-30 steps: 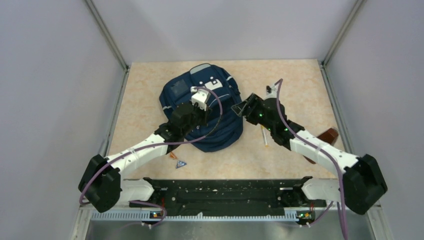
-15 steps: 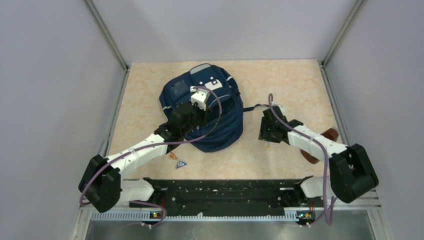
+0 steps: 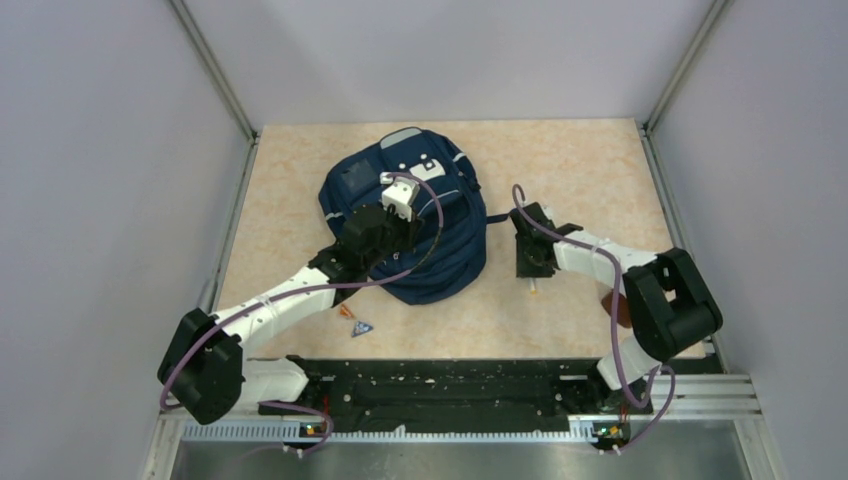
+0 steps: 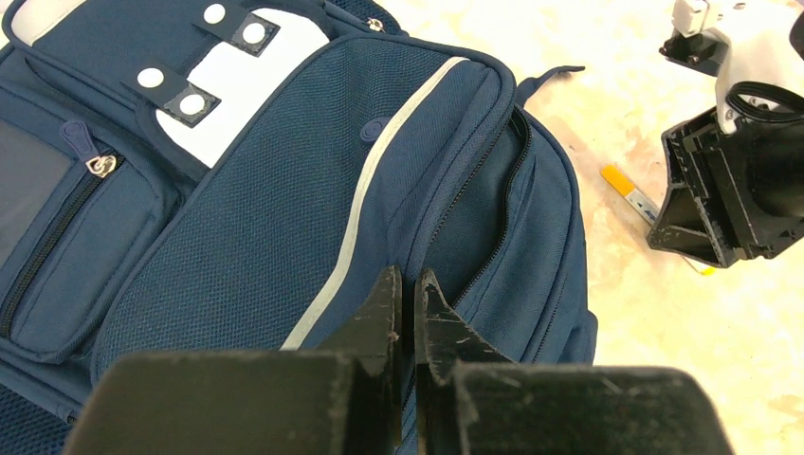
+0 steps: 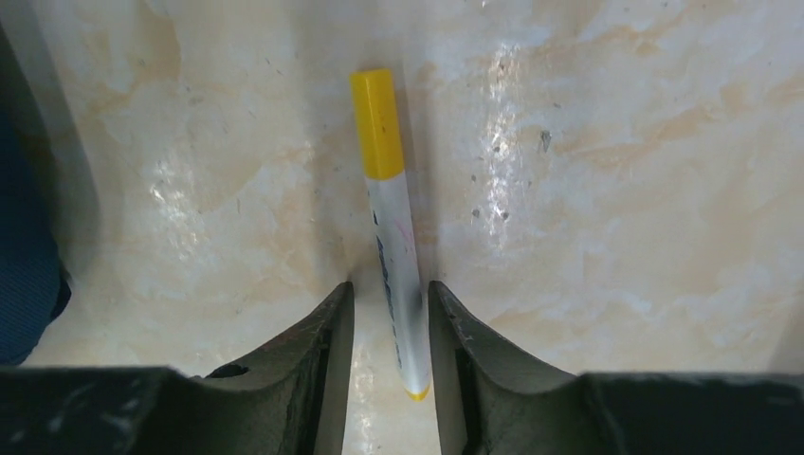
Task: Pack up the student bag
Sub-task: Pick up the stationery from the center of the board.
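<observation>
The student bag (image 3: 440, 262), navy with pale stripes, lies at the table's centre. My left gripper (image 3: 408, 232) rests on top of it. In the left wrist view its jaws (image 4: 408, 284) are shut on the fabric edge beside the bag's (image 4: 284, 190) gaping zipper opening. A white marker with a yellow cap (image 5: 389, 209) lies on the table right of the bag, also seen from the left wrist as the marker (image 4: 630, 194). My right gripper (image 5: 391, 299) points down over it, jaws open and straddling its rear end; a gap shows at the left finger. From above, the right gripper (image 3: 530, 265) hides most of the marker (image 3: 535, 289).
A brown object (image 3: 612, 306) lies at the right, largely behind my right arm. A small dark triangular item (image 3: 361, 328) and an orange scrap (image 3: 347, 312) sit near the front, left of centre. A black rail (image 3: 450, 380) runs along the near edge; grey walls enclose the table.
My right arm swung away from the bag's side and down over the marker, and its jaws have narrowed around it. The left arm and the bag have not moved.
</observation>
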Tool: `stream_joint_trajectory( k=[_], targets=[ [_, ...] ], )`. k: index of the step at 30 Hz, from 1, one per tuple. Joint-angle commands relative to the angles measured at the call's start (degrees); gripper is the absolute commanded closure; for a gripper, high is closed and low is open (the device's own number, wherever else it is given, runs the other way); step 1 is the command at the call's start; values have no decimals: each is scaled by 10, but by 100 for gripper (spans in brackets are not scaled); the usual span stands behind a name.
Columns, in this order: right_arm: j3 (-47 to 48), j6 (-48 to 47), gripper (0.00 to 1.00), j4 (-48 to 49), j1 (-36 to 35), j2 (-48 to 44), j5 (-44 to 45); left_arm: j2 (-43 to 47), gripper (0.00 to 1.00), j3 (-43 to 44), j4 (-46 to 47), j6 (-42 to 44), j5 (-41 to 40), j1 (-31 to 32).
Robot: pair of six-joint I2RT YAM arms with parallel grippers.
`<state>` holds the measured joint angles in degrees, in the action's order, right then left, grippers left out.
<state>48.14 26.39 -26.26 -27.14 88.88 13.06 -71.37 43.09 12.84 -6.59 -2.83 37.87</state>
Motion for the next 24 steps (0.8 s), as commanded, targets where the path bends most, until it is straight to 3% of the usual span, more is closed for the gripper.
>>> stream_joint_trajectory(
  k=[1,9,18,24],
  targets=[
    [27,-22,69,-6,0,29,26,5,100,31,32,-15,4,-3],
    [26,-27,99,-15,0,19,8,6,100,32,32,-15,6,-4],
    [39,-7,100,-60,-19,-91,-95,10,100,29,35,-20,13,-4],
    [64,17,100,-47,-51,-108,-196,8,100,28,39,-25,23,-4]
  ],
)
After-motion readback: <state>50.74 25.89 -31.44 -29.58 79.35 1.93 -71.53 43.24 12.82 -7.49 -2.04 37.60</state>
